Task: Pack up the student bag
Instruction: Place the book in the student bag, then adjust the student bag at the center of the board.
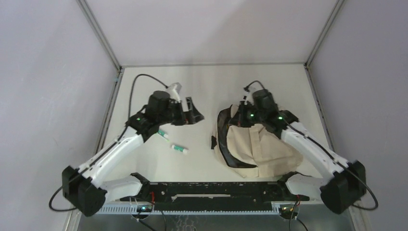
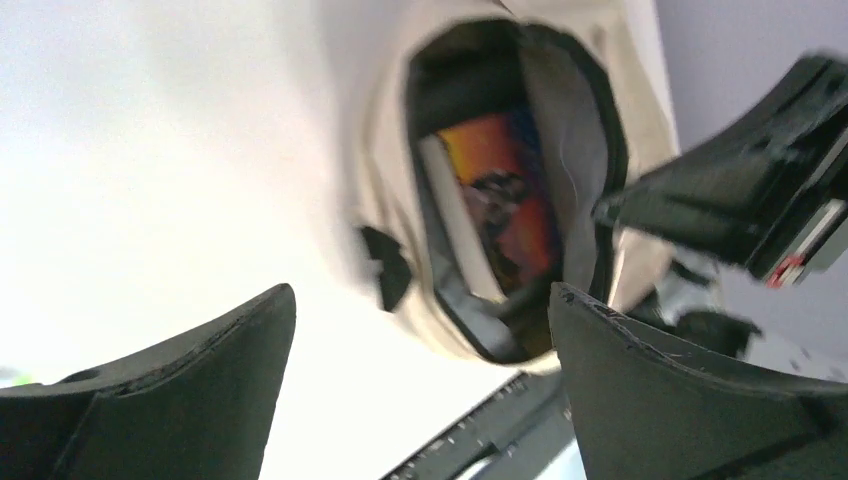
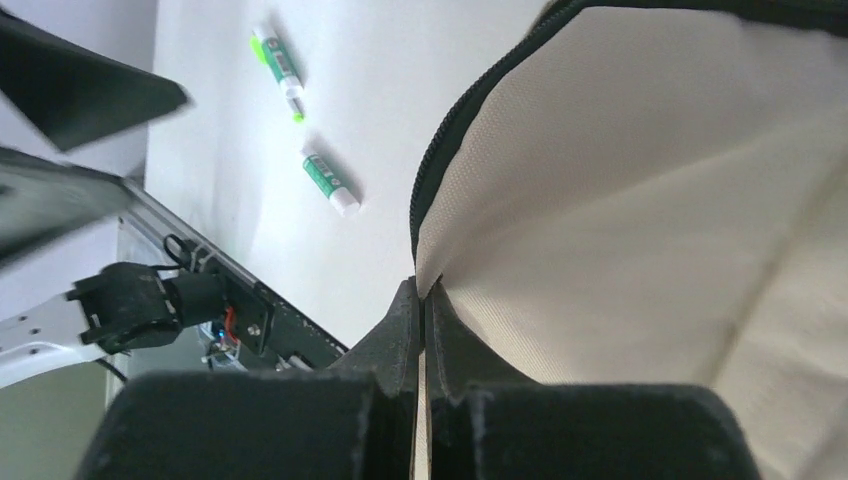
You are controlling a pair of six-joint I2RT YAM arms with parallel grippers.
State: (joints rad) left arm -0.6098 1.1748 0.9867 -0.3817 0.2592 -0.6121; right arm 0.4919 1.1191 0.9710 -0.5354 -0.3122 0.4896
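The student bag (image 1: 260, 149) is a beige canvas backpack with black zip trim, lying on the right of the table with its mouth facing left. My right gripper (image 3: 422, 292) is shut on the beige edge of the bag's flap by the zip and holds the mouth open. In the left wrist view the bag's opening (image 2: 590, 130) shows an orange and dark book (image 2: 500, 200) inside. My left gripper (image 2: 420, 340) is open and empty, left of the bag's mouth and apart from it; it also shows in the top view (image 1: 193, 113).
Two green and white sticks lie on the table left of the bag, both about the same length. A black rail (image 1: 211, 190) runs along the near edge. Walls enclose the table.
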